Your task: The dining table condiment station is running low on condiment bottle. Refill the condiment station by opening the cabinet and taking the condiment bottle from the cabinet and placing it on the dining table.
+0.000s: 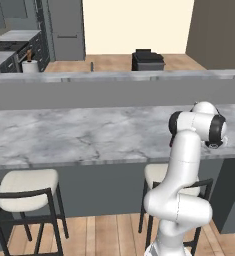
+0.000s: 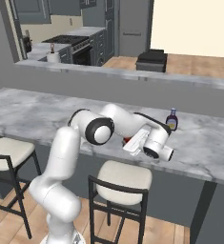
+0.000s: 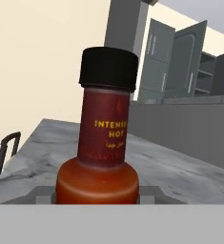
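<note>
Our gripper (image 2: 131, 141) sits low over the dining table (image 2: 204, 143), jaws around the condiment bottle (image 3: 104, 143); can't tell if they pinch or are letting go. Bottle upright btwn the fingers, base near the marble. We judge it light, rigid, smooth, prob slippery, bottom-heavy; best hold is the wide lower body, not the neck.

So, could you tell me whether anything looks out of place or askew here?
Nothing looks spilled or damaged. The condiment bottle stands upright and capped between the fingers of the hand over the dining table. The one oddity: wall cabinet doors in the background hang open.
</note>
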